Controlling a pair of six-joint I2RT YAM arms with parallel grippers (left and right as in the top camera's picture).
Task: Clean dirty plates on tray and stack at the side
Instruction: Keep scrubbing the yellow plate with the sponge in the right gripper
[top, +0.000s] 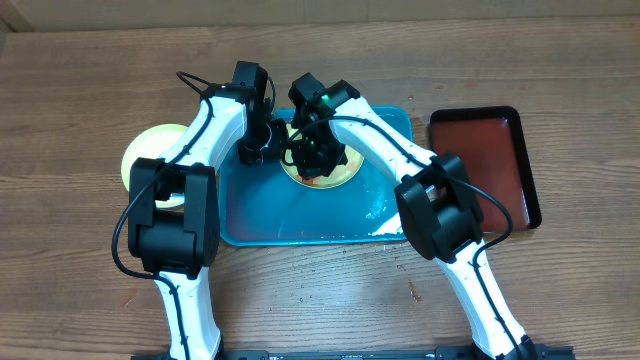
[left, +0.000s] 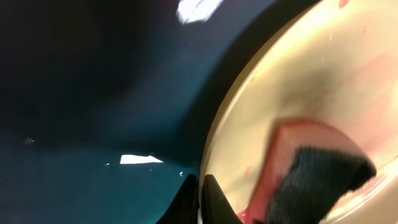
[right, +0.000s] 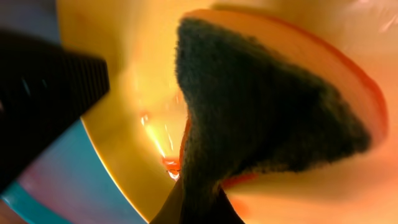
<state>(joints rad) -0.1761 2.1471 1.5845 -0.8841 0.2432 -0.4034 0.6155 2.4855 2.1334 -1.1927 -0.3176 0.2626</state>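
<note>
Sponge (right: 261, 112) blurred close, hiding plate (right: 137, 62) middle; arms (top: 175, 215) overlap tray (top: 300, 215).

Wooden table (top: 80, 90) carrying everything. Dark red-brown tray (top: 480, 160), black rim, sitting flat on wood at right side. Sponge (right: 249, 106), orange body with dark scouring face, bending double. Small reddish specks (top: 411, 292) dotting table's near edge.

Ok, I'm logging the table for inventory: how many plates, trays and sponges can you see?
Plates: 2 (tray plate, side plate)
Trays: 2 (blue tray, red tray)
Sponges: 1 (sponge)
Total: 5
</note>
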